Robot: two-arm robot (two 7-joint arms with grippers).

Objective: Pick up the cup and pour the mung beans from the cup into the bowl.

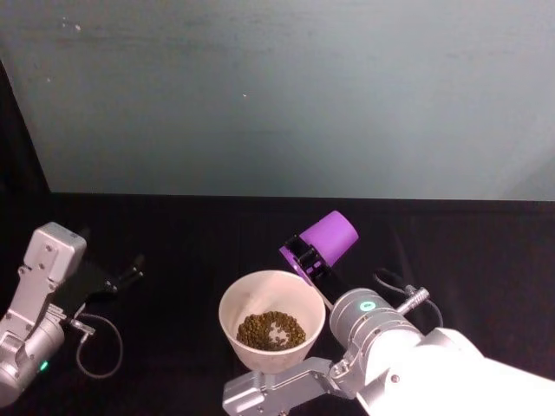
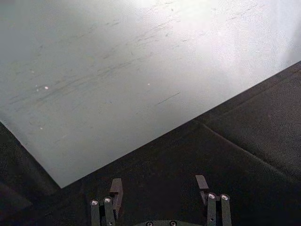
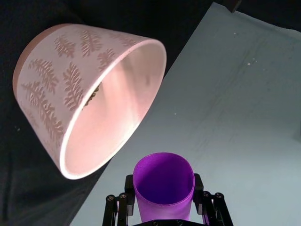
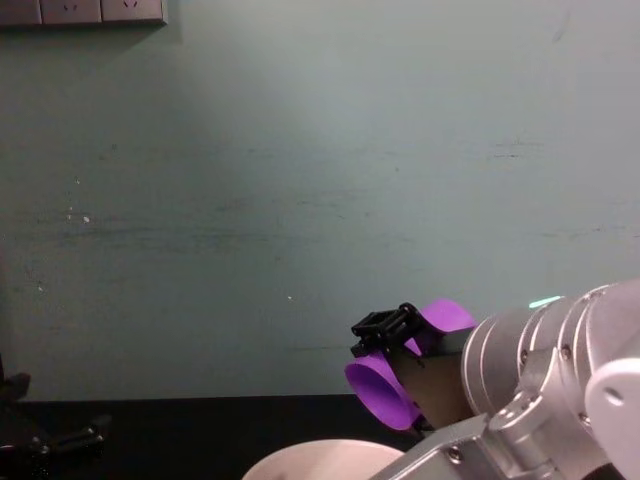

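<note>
Black cloth [image 1: 191, 234], teal wall [image 1: 260, 95]; right gripper [image 1: 305, 257] pinches cup [image 1: 328, 239] near bowl [image 1: 227, 303]; left gripper [image 2: 158, 181] jaws spread.

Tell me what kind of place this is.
Likely an indoor robot test room or lab: a black-draped table, a bare teal wall with sockets, and the right gripper holding the cup tilted by the bowl.

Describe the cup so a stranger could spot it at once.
Start at the black tabletop before the pale wall and find the wide pinkish-white bowl holding mung beans. Just beyond its right rim, the right gripper holds the cup tipped, mouth toward the bowl. It is the one bright purple thing, smooth and handleless.
</note>
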